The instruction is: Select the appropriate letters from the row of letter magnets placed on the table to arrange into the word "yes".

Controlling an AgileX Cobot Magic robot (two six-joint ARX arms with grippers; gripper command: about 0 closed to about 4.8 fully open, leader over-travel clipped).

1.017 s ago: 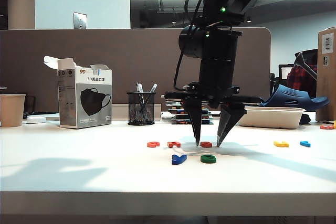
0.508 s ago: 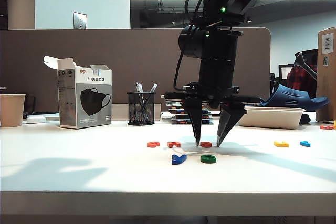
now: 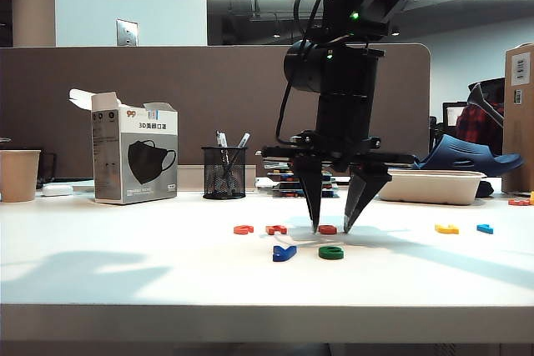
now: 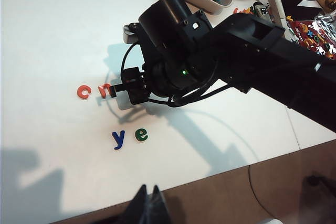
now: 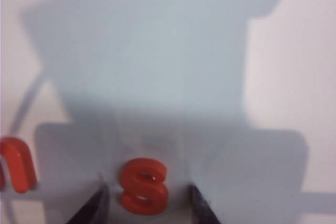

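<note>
The right tool [image 5: 147,203] hides part of the glossy orange S [image 5: 144,186], open astride it on the desk [image 3: 125,273]. The left tool [image 4: 147,203], tips together, looks closed.

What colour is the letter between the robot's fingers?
Orange-red: the S, clearest in the right wrist view.

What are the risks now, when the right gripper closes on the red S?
1. The right gripper straddles the S with jaws open and tips at the table; the flat letter may slip out when pinched.
2. The orange-red letter lies near one fingertip and may be nudged.
3. Placing the S could disturb the Y and E.
</note>
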